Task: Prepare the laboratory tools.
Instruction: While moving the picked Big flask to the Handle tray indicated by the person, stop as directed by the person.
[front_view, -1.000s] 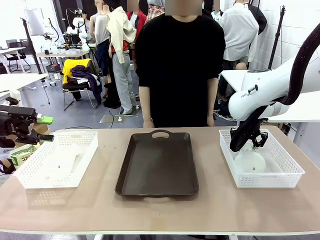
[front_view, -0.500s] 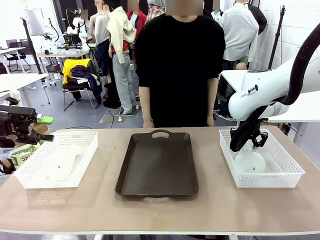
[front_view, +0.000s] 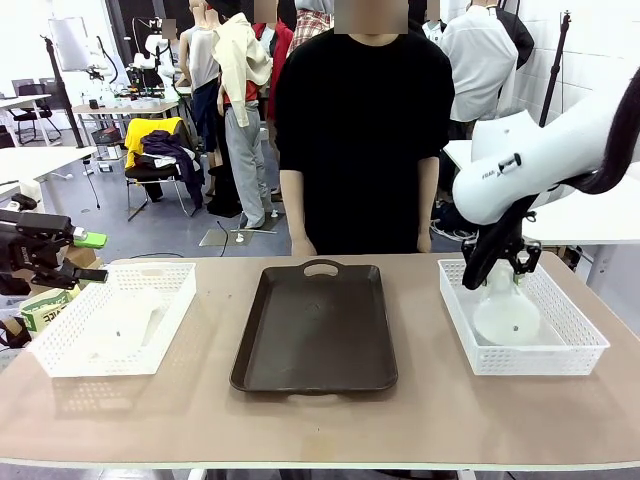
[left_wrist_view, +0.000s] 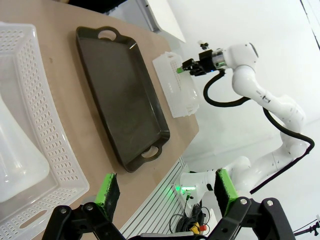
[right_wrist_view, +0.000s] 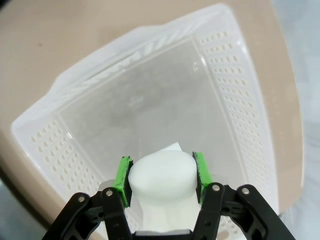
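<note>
1. Well, I had the R gripper down over the right basket, near the right end of the table.
2. Its green pads were pinched on the neck of a flask, one pad each side, just below the rim.
3. That flask hung tilted in the grip, its wide base inside the basket walls. I couldn't tell if the base touched the basket floor.
4. L gripper hovered off the table's left edge, just beyond the left basket. Fingers were spread wide w/ nothing btwn them.
5. Second flask sat in the left basket. It was frosted and pale, so I couldn't read its pose for sure on the front cam.
6. Dark tray lay mid-table btwn the two baskets, apart from both, w/ one handle cut-out toward the person.
7. Person stood at the far side, arms at sides.
</note>
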